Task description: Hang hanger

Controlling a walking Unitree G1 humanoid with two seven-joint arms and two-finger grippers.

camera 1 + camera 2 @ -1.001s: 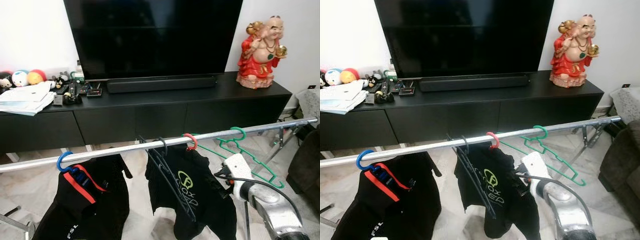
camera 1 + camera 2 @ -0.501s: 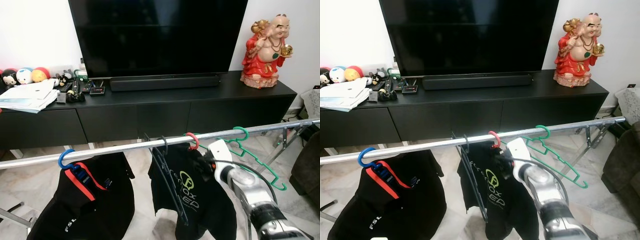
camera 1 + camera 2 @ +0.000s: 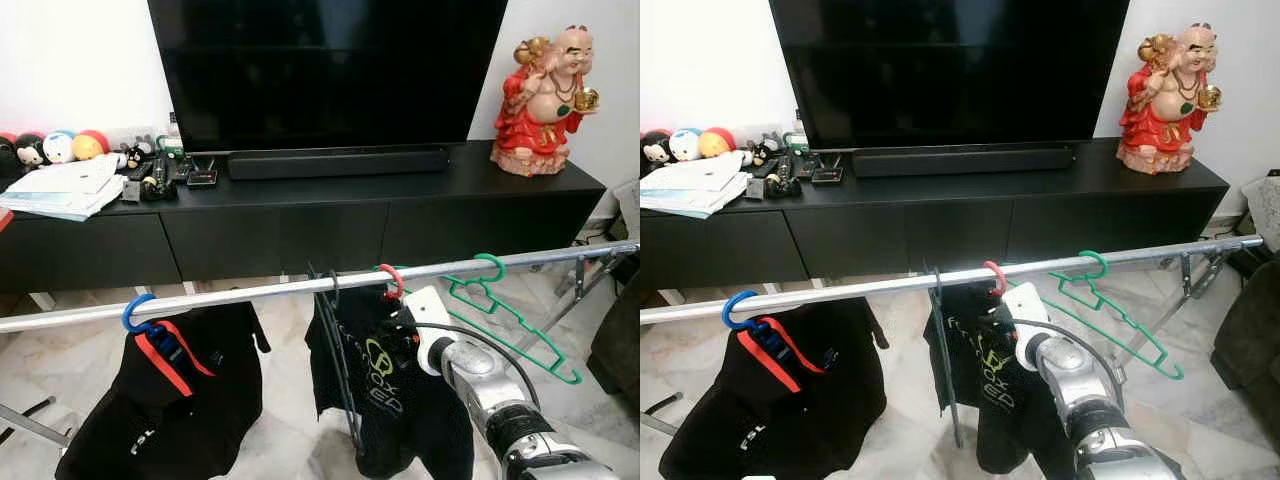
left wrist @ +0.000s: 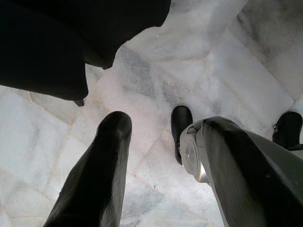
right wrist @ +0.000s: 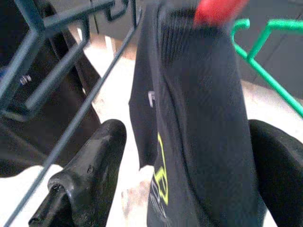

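A silver rail [image 3: 250,294] runs across in front of me. On it hang a blue-hooked hanger [image 3: 135,312] with a black and red garment, a bare dark wire hanger [image 3: 335,330], a red-hooked hanger [image 3: 393,281] with a black shirt [image 3: 385,395] bearing a yellow-green logo, and a bare green hanger [image 3: 520,320]. My right gripper [image 5: 187,165] is open just below the red hook. One of its fingers [image 5: 90,175] is on each side of the black shirt. My left gripper [image 4: 161,189] hangs open over the marble floor.
A black TV cabinet [image 3: 300,225] with a large TV [image 3: 330,70] stands behind the rail. On it are a red figurine [image 3: 545,100], papers and small toys [image 3: 70,150]. The rack's folding legs [image 3: 585,285] are at the right, beside a dark sofa edge [image 3: 620,340].
My right arm has swung left from near the green hanger to the black shirt under the red hook. The camera has shifted a little.
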